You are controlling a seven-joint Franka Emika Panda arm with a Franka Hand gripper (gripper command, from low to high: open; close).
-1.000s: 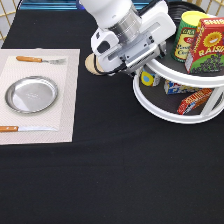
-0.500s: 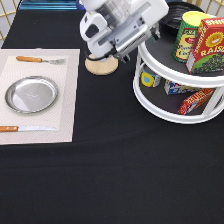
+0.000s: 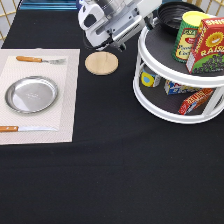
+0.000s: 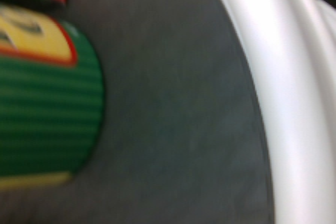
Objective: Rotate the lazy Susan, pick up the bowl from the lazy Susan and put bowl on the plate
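black bowl (image 3: 176,14) seated on the upper tier of the lazy susan (image 3: 172,102), at about 12 o'clock of that tier, against the exterior view's top edge. not lifted. green-and-yellow can (image 3: 189,35) and red raisin box (image 3: 206,45) standing just beside it on the same tier, toward 4 o'clock from the bowl. boxes and a small tin (image 3: 148,79) stored on the lower tier.

end effector (image 3: 149,20) reaching in at the 10 o'clock rim of the upper tier, just beside the bowl's near edge; fingers open. contact with the bowl not confirmed.

silver plate (image 3: 31,94) bare on a pale placemat (image 3: 67,90) at 9 o'clock of the black counter (image 3: 110,175), well apart from the turntable. fork (image 3: 40,60) at the mat's 12 o'clock, knife (image 3: 27,128) at its 6 o'clock. round wooden coaster (image 3: 101,63) on the counter between mat and turntable.

wrist view: dark grey shelf surface (image 4: 180,125), white raised rim (image 4: 289,100), green can side (image 4: 45,120) close by.
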